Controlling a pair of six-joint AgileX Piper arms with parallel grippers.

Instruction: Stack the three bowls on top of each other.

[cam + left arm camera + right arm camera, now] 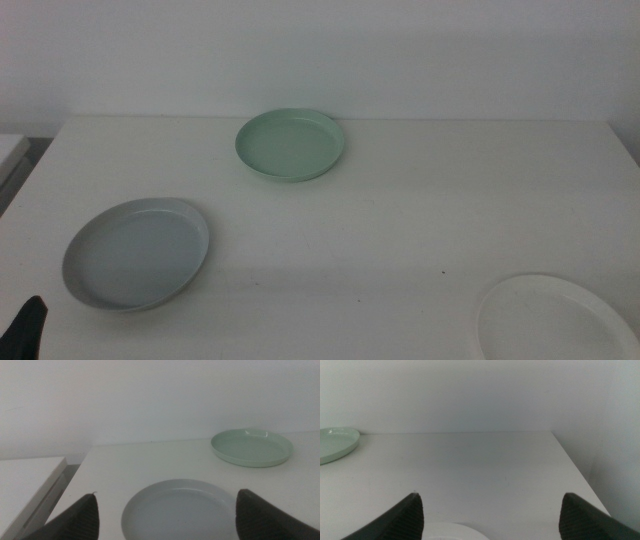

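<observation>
At lower left, left gripper, jaws wide, faces the grey-blue bowl; its low rim may slip, probably.

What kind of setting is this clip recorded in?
Most likely a lab or test bench rather than a home: a plain white table against a bare white wall, holding only three dishes, a mint green bowl, a grey-blue bowl and a white bowl, all apart. Both grippers wait at the near edge.

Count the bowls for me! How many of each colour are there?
Grey-blue bowl: 1
Green bowl: 1
White bowl: 1
Total: 3 bowls, all apart on the table.
</observation>
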